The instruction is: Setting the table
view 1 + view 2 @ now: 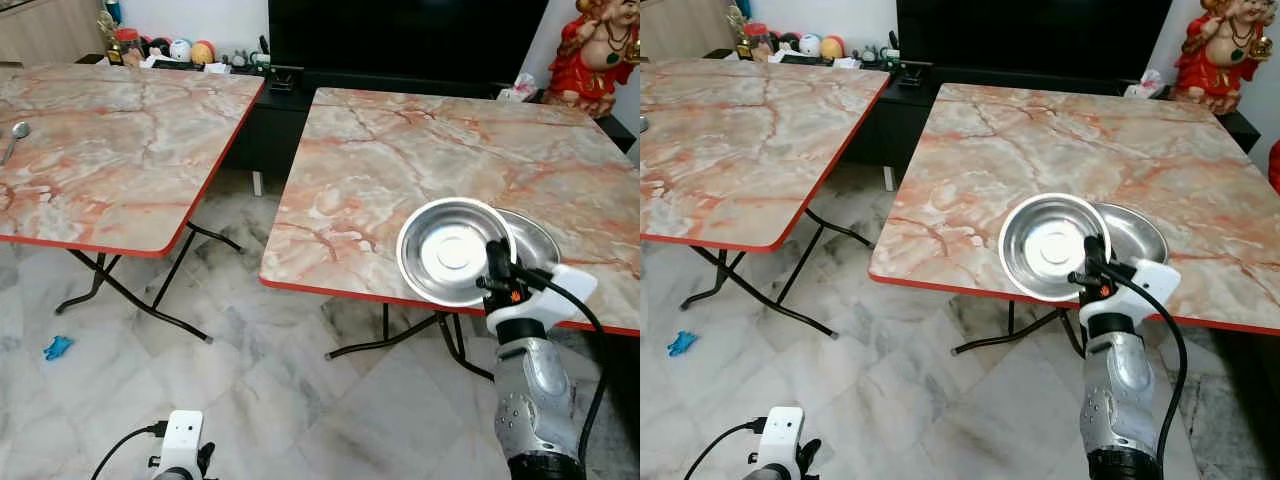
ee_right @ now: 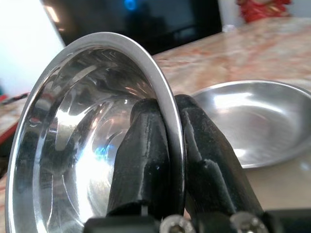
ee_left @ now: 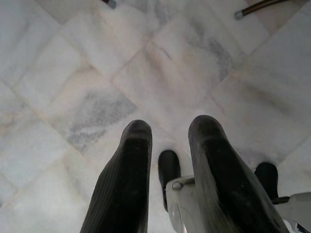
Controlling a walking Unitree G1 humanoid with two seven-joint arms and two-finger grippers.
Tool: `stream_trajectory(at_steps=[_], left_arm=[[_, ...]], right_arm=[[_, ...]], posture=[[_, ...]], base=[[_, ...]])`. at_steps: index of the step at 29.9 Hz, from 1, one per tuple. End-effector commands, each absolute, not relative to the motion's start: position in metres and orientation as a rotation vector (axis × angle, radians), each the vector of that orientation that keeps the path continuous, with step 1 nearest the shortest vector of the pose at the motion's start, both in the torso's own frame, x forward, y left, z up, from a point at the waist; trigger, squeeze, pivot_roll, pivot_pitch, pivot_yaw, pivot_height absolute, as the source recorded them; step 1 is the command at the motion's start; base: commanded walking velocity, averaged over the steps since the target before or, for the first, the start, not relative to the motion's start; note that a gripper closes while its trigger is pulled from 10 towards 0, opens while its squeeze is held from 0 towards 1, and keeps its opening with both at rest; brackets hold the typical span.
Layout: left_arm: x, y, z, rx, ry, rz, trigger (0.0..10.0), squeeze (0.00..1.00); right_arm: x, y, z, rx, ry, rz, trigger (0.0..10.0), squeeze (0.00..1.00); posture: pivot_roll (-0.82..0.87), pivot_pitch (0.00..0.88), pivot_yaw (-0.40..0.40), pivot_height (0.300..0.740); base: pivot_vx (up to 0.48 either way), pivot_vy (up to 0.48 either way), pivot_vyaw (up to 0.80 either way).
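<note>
My right gripper (image 1: 495,252) is shut on the rim of a steel bowl (image 1: 452,250), holding it tilted above the front edge of the right marble table (image 1: 400,150). In the right wrist view both fingers (image 2: 146,160) pinch the bowl's rim (image 2: 165,97). A second steel plate (image 1: 535,240) lies flat on the table just behind the held bowl (image 1: 1050,245). My left gripper (image 3: 167,145) hangs low over the marble floor with its fingers slightly apart and nothing between them. A spoon (image 1: 14,136) lies at the left edge of the left table (image 1: 110,150).
A gap of floor separates the two folding tables, whose black legs (image 1: 150,300) splay out below. A dark TV cabinet (image 1: 400,40) and a red figurine (image 1: 598,50) stand behind. A blue scrap (image 1: 57,347) lies on the floor at left.
</note>
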State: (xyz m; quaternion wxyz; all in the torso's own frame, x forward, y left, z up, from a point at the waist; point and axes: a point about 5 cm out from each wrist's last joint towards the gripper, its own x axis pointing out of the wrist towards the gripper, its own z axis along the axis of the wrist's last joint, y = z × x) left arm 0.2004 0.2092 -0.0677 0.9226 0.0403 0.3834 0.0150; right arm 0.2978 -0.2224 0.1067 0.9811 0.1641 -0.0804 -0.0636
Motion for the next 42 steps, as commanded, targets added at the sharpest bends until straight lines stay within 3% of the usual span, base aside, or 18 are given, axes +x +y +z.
stream_trajectory(at_steps=[1, 12, 19, 42], left_arm=[[0.202, 0.212, -0.067, 0.089, 0.796, 0.025, 10.0, 0.0], [0.203, 0.212, -0.066, 0.11, 0.793, 0.022, 10.0, 0.0], [0.201, 0.208, -0.068, 0.103, 0.795, 0.022, 10.0, 0.0], [0.195, 0.208, -0.071, 0.101, 0.809, 0.029, 10.0, 0.0]], right_arm=[[0.299, -0.226, 0.111, 0.329, -0.192, -0.159, 10.0, 0.0], [0.297, -0.234, 0.11, 0.34, -0.19, -0.225, 10.0, 0.0], [0.306, -0.229, 0.113, 0.346, -0.189, -0.212, 10.0, 0.0], [0.311, -0.229, 0.118, 0.305, -0.215, -0.203, 10.0, 0.0]], posture=[[0.05, 0.0, -0.012, 0.74], [0.04, 0.0, -0.006, 0.74], [0.06, 0.0, -0.027, 0.74], [0.05, 0.0, -0.036, 0.74]], base=[[0.0, 0.0, 0.0], [0.098, 0.0, 0.0], [0.281, 0.0, -0.71], [0.287, 0.0, 0.0]])
